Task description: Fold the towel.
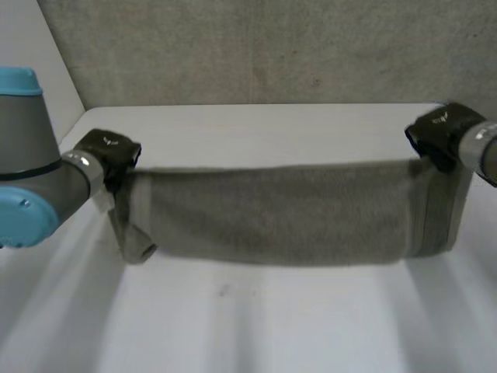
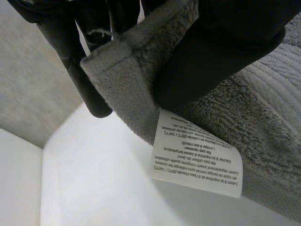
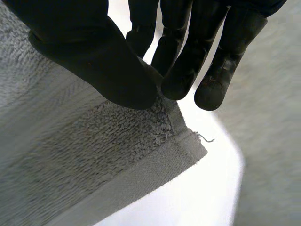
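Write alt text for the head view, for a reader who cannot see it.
A grey towel hangs stretched wide between two black robot hands, the left hand holding one upper corner and the right hand the other, over a white table. A grey wall stands behind.

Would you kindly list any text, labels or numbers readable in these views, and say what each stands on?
"(60°C / 140°F)": seems to read so, within several lines of small print on the white care label sewn to the grey towel; other lines can be read too, such as "Ne pas repasser" and "Lavage à sec interdit".
No other text is visible.
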Tool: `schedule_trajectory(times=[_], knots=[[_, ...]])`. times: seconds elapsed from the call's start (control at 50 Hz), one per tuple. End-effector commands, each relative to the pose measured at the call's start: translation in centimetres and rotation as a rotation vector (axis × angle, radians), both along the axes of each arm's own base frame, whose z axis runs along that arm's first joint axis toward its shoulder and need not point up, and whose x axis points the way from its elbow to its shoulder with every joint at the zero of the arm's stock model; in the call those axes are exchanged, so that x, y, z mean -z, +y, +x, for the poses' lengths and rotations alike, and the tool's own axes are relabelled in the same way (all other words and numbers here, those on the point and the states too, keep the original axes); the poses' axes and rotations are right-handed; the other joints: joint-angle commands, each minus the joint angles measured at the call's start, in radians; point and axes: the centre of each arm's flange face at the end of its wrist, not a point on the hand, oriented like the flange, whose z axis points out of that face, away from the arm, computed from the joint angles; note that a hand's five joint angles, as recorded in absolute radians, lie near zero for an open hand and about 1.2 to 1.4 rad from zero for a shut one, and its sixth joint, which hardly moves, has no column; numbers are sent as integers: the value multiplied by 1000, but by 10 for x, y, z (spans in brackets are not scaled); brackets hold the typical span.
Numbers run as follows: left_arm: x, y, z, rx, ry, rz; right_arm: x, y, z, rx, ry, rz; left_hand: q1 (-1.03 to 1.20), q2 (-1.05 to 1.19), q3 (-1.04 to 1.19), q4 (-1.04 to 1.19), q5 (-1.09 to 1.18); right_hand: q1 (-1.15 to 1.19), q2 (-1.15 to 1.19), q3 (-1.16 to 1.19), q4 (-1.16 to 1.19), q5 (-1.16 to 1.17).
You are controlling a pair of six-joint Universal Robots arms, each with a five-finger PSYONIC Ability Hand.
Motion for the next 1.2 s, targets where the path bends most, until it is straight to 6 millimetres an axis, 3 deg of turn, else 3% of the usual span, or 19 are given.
schedule_trajectory(times=[0.02,0.04,0.06,0.08,0.1,0.12,0.16,0.2,0.3,0.38,0.44,0.46,0.56,0.64,0.76,0.82,0.86,1.08,1.2], knots=[[-95,-47,-21,20,180,-554,-61,-45,14,44,-140,-477,204,178,180,178,182,237,71,43,43,174],[-95,-47,-21,20,180,-556,-88,-46,15,47,-209,-608,204,178,180,178,182,237,71,43,43,174],[-126,-45,-22,26,235,-715,-88,-46,15,47,-210,-610,204,178,180,178,182,237,71,43,43,174],[-127,-45,-22,26,236,-717,-117,-42,15,43,-281,-738,204,178,180,178,182,237,71,43,43,174],[-158,-35,-23,39,303,-861,-140,-36,13,35,-340,-839,204,178,180,178,182,237,71,43,43,174],[-180,-26,-22,56,374,-966,-141,-36,13,35,-341,-840,204,178,180,178,182,237,71,43,43,174],[-193,-19,-20,78,434,-1026,-154,-24,12,10,-385,-894,204,178,180,178,182,237,71,43,43,174],[-191,-15,-20,101,476,-1014,-150,-22,12,10,-378,-873,204,178,180,178,182,237,71,43,43,174],[-156,-15,-16,127,514,-861,-117,-20,15,-11,-344,-723,204,178,180,178,182,237,71,43,43,174],[-104,-21,-7,92,473,-693,-87,-18,19,-41,-317,-603,204,178,180,178,182,237,71,43,43,174],[-62,-18,-6,82,442,-576,-51,-17,23,-66,-289,-477,204,178,180,178,182,237,71,43,43,174],[-62,-18,-6,82,442,-575,-31,-16,23,-71,-272,-414,204,178,180,178,182,237,71,43,43,174],[30,-12,-4,45,368,-321,34,-8,24,-72,-196,-218,204,178,180,178,182,237,71,43,43,174],[64,-4,-1,34,307,-207,87,7,22,-84,-94,-65,204,178,180,178,182,237,71,43,43,174],[96,23,1,60,131,-14,96,27,13,-83,-15,24,204,178,180,178,182,237,71,43,43,174],[99,40,5,74,58,74,89,37,12,-85,-6,43,204,178,180,178,182,237,71,43,43,174],[96,50,8,76,35,115,70,61,6,-90,22,104,204,178,180,178,182,237,71,43,43,174],[41,117,44,11,-9,317,33,133,-30,-113,213,304,204,178,180,178,182,237,71,43,43,174],[7,123,48,2,14,213,28,126,-36,-110,238,248,204,178,180,178,182,237,71,43,43,174]])
